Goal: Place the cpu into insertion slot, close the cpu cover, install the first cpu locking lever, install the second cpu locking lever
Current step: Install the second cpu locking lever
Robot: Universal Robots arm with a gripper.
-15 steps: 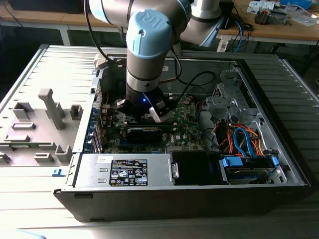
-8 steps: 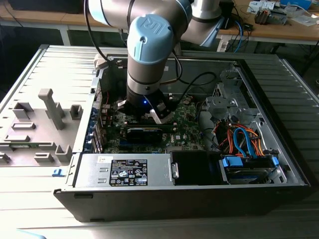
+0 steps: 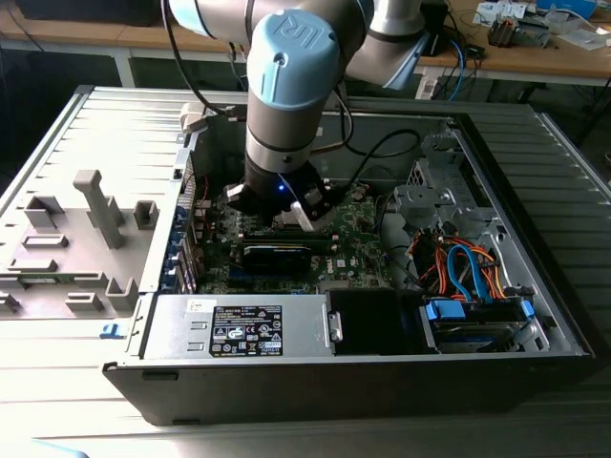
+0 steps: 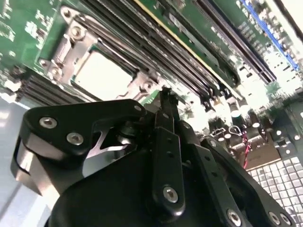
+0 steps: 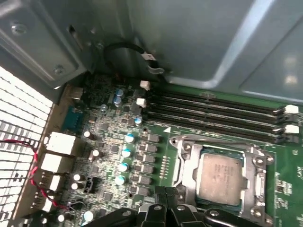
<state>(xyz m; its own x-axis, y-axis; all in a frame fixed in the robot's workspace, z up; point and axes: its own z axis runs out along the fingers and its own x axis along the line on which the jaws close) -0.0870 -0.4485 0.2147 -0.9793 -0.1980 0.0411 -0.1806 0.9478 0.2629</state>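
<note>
First wrist view shows cpu (image 5: 221,176) seated (covered).

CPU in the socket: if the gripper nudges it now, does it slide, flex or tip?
The cpu looks like a rigid flat metal-topped square, so flex is unlikely. It sits low inside the cpu cover, so probably no sliding or tipping. The gripper sits just beside it.

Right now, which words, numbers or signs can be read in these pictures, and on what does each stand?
Little reads clearly.
Sticker on the grey box: print too small.
cpu top: faint marks, blurred.
Blue arm cap: an emblem, the letters UR.
</note>
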